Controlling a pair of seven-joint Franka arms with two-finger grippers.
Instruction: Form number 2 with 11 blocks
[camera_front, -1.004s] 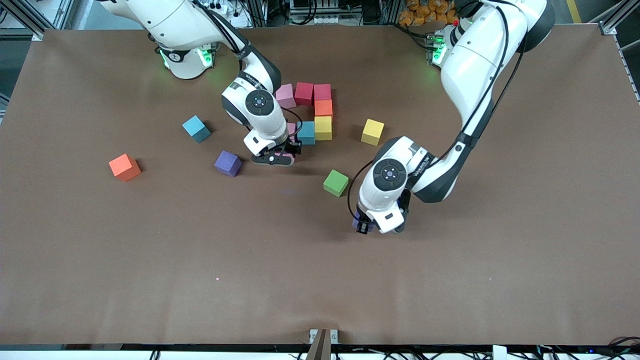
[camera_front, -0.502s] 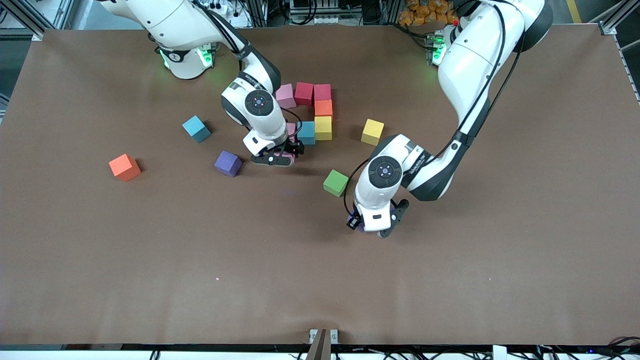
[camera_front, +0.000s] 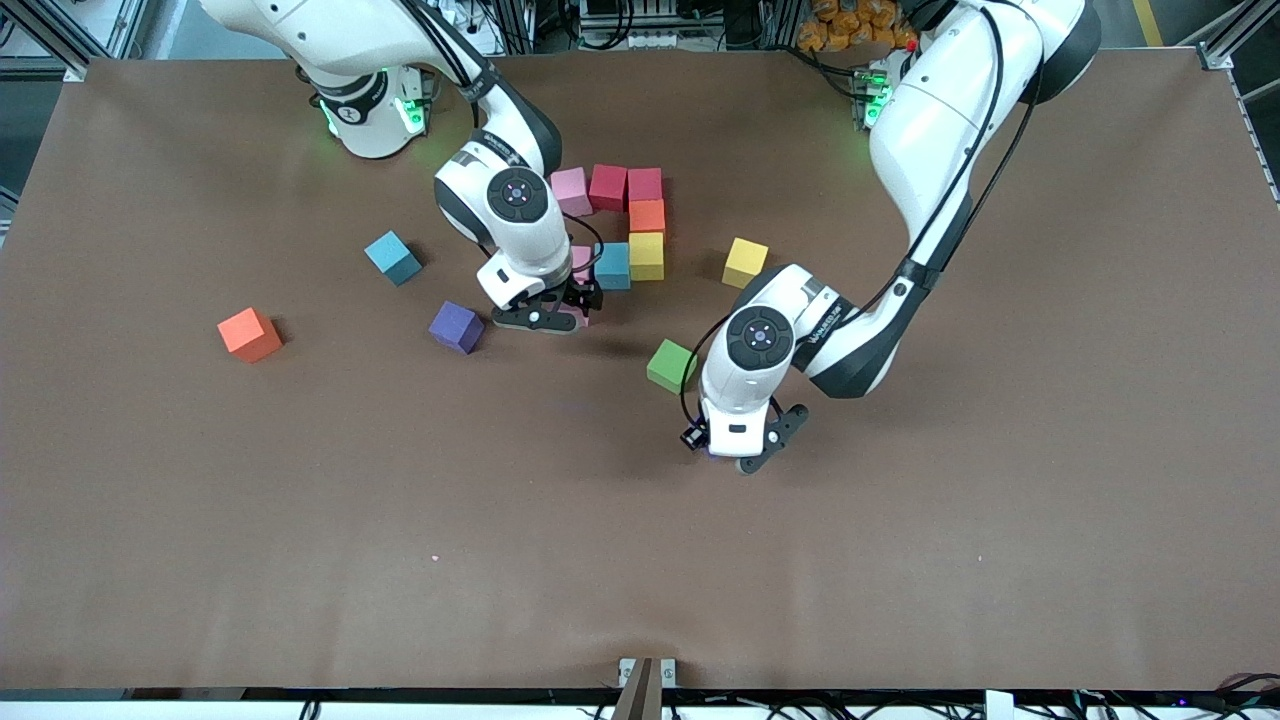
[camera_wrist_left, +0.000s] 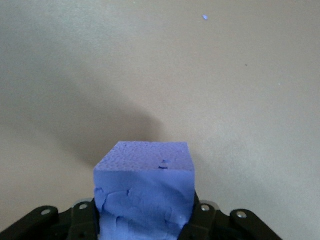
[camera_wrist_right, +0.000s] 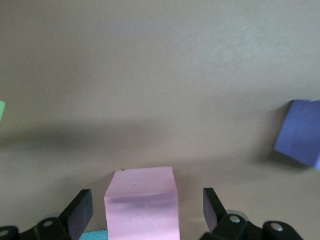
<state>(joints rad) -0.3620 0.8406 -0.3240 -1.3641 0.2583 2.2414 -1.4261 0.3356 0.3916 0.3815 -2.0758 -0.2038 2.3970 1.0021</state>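
Front view first: the brown table (camera_front: 300, 520) is spread wide, and the 2 white arms are seen reaching in from their bases. The right arm (camera_front: 400, 60) is stretched down to the partly built number 2 (camera_front: 625, 225), which sits mid-table toward the bases: a pink block (camera_front: 571, 191), a red block (camera_front: 608, 186) and a second red block (camera_front: 645, 185) are lined up touching in the top row, an orange block (camera_front: 647, 215) is set under that row's end, and a yellow block (camera_front: 646, 255) and a light blue block (camera_front: 612, 265) are joined in the next row. The right gripper (camera_front: 545, 315) is held raised over the open end of that row, its fingers (camera_wrist_right: 80, 212) spread wide and clear above another pink block (camera_wrist_right: 142, 205) standing untouched below them. The left arm (camera_front: 940, 120) is bent over bare table nearer the camera, and the left gripper (camera_front: 735, 445) is clamped on a purple-blue block (camera_wrist_left: 145, 197), shown best in the left wrist view. Loose blocks are scattered around: a green one (camera_front: 671, 365) just beside the left arm's wrist, a yellow one (camera_front: 745, 263) near the digit, a purple one (camera_front: 456, 326) close to the right gripper, a teal one (camera_front: 392, 257), and an orange one (camera_front: 249, 334) well out toward the right arm's end.
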